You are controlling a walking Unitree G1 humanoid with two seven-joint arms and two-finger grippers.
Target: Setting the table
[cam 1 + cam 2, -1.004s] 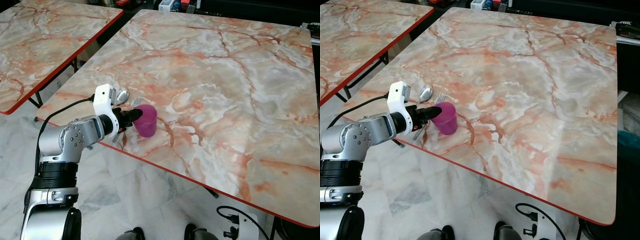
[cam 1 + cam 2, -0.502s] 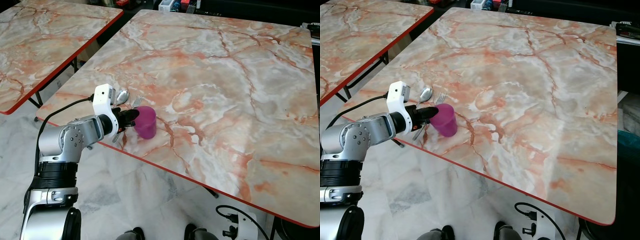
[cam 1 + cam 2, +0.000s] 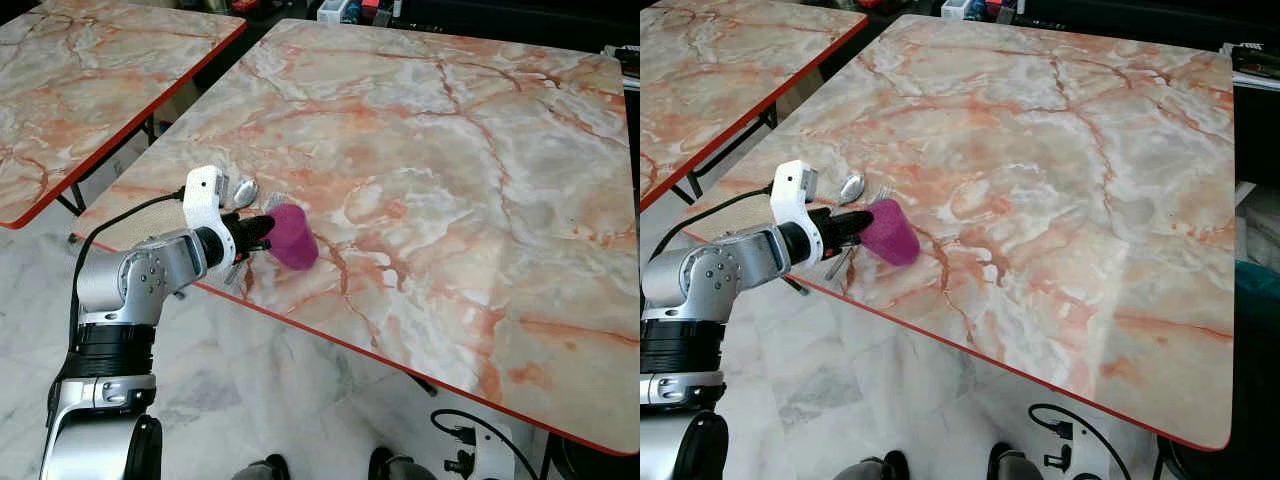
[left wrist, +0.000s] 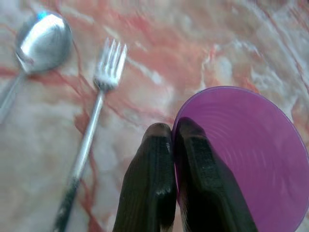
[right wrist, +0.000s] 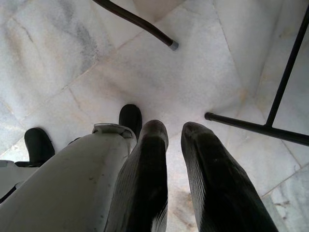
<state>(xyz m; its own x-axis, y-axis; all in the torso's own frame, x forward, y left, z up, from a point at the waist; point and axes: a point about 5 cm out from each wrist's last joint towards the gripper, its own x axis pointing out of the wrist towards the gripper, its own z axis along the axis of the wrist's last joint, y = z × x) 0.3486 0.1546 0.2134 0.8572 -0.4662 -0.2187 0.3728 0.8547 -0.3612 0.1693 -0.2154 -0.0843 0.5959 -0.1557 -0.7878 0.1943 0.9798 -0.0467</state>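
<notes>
A purple plastic cup (image 3: 292,236) is near the left front corner of the marble table (image 3: 450,150). It leans over, with its mouth toward my left arm. My left gripper (image 3: 262,228) is shut on the cup's rim (image 4: 176,145), one finger inside and one outside. A metal spoon (image 4: 41,41) and a fork (image 4: 99,104) lie flat on the table just left of the cup, side by side. My right gripper (image 5: 174,129) hangs over the floor with a gap between its fingers and nothing held.
A second marble table (image 3: 80,80) with a red edge stands to the left across a narrow gap. The red front edge (image 3: 330,335) of the near table runs close to the cup. A cable and plug (image 3: 465,435) on my right arm hang over the tiled floor.
The cup has tipped from upright to a lean, its base swinging to the right while my left gripper keeps hold of the rim. Spoon and fork have not moved.
</notes>
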